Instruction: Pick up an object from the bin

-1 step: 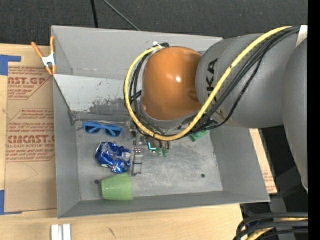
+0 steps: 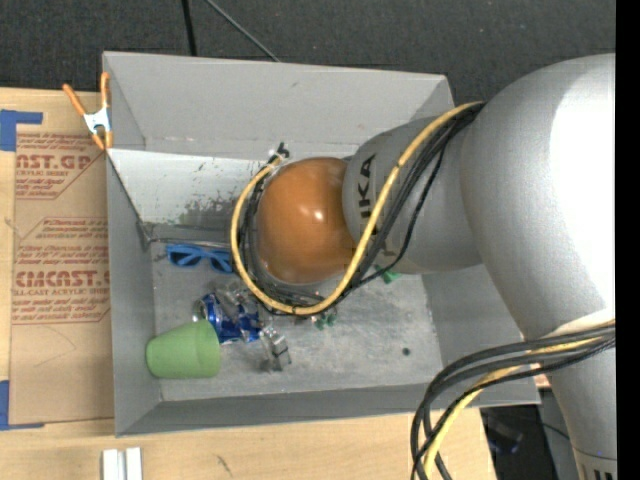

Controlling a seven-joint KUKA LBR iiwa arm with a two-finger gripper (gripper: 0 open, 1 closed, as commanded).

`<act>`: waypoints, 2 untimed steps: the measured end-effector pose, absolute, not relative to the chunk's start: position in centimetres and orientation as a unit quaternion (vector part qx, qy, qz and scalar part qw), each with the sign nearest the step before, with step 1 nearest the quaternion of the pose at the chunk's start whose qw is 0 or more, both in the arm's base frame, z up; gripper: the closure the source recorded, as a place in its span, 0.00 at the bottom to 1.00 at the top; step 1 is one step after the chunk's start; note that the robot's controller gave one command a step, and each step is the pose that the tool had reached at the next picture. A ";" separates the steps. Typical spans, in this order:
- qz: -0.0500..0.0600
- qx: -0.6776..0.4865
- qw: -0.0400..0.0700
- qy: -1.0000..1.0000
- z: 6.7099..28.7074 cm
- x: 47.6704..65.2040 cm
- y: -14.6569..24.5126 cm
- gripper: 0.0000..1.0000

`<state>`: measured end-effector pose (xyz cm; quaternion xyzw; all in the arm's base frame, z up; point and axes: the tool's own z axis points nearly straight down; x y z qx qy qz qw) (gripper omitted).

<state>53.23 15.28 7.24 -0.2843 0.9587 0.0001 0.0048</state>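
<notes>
- The silver KUKA arm (image 2: 520, 188) is reaching into the grey metal bin (image 2: 300, 108) from the right, with its glossy orange rounded cover (image 2: 305, 218) sitting over the middle of the bin floor.
- Yellow and black cables (image 2: 245, 238) are looping around the cover's edge.
- The gripper (image 2: 256, 328) is pointing down below the cover, at the lower left part of the floor. Its tip is largely hidden, so whether it is open or closed cannot be told.
- 1 crumpled shiny blue object (image 2: 226, 318), foil-like with silver glints, is lying just beside the gripper on its left. It is the nearest thing to the gripper, and contact between them cannot be judged.
- 1 pale green plastic cup (image 2: 183, 354) is lying on its side at the lower left corner, touching or nearly touching the blue object.
- 1 pair of blue plastic sunglasses (image 2: 200, 258) is lying along the foot of the back wall, near the left corner, above the blue object and apart from it.
- A few tiny green specks (image 2: 405, 350) are lying scattered on the floor to the right.
</notes>
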 end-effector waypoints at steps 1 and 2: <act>0.001 -0.285 0.004 0.959 7.3 53.2 15.4 1.00; 0.001 -0.313 0.006 0.950 28.9 52.6 20.8 1.00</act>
